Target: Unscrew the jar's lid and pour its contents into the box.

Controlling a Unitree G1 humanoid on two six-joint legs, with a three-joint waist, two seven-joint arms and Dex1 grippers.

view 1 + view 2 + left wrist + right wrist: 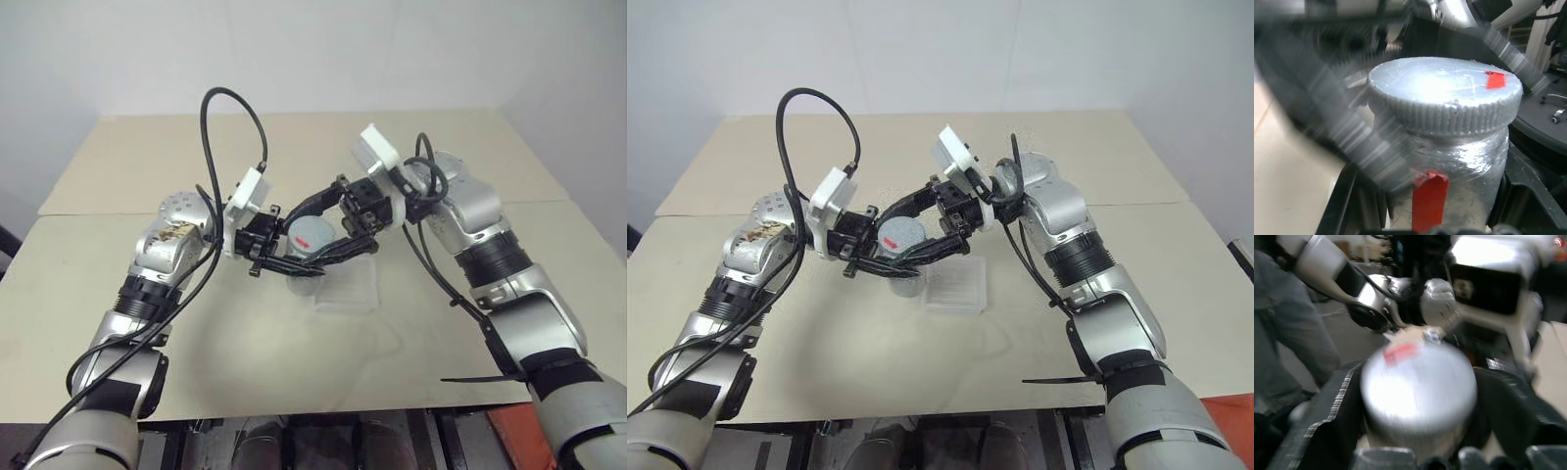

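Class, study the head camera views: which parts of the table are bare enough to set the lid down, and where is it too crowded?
Free: the table's near strip in front of the box, and its far half beyond both arms. Crowded: the middle, where the left gripper holds the jar beside the box and the right gripper brackets the lid.

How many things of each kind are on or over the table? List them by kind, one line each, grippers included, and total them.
Jar: 1
Lid: 1
Box: 1
Grippers: 2, left gripper and right gripper
Total: 5
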